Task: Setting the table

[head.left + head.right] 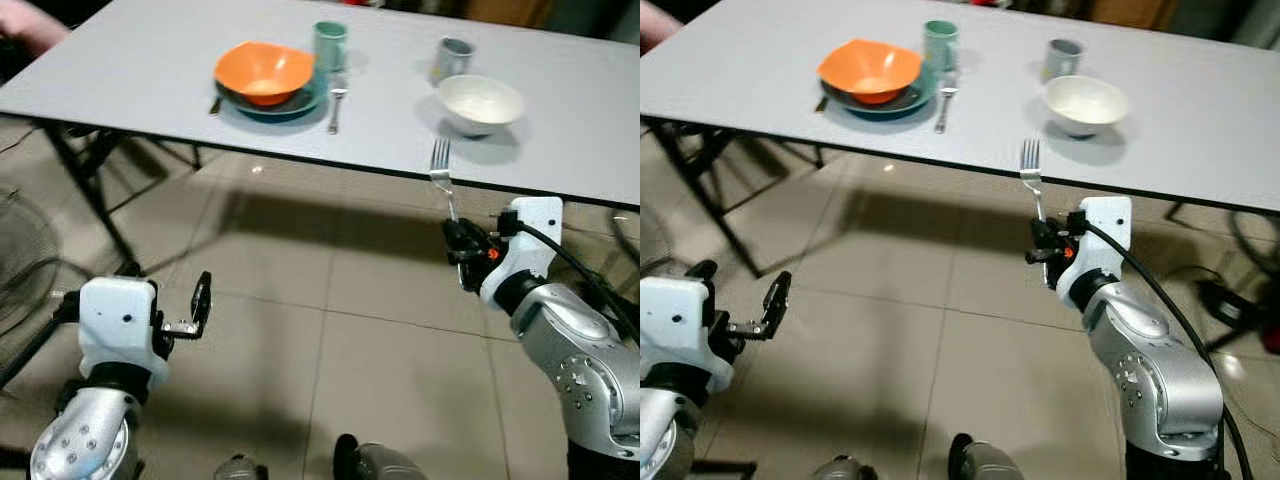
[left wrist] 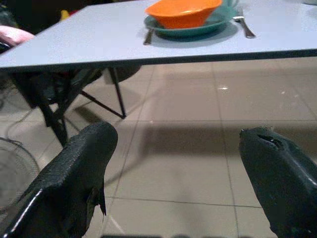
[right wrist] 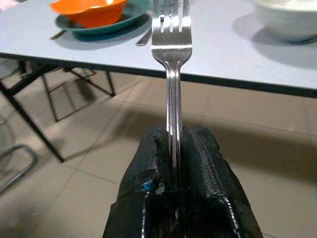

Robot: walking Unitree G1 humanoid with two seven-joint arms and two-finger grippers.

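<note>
The grey table [image 1: 150,70] carries an orange bowl [image 1: 264,72] on a teal plate [image 1: 300,103] and a white bowl [image 1: 481,103] by its near edge; the left gripper [image 1: 190,312] gapes wide over the floor; the right gripper [image 1: 462,250], below that edge, pinches a fork [image 1: 443,172] upright, tines up.

Pale grey desk [image 1: 150,70] on black legs over a tiled floor [image 1: 350,330]. Resting directly on it: teal plate [image 1: 290,104] with orange bowl [image 1: 263,71] on top, fork [image 1: 336,105] just beside the plate, green cup [image 1: 330,42] behind, white bowl [image 1: 480,102], grey mug [image 1: 454,55] behind it.
</note>
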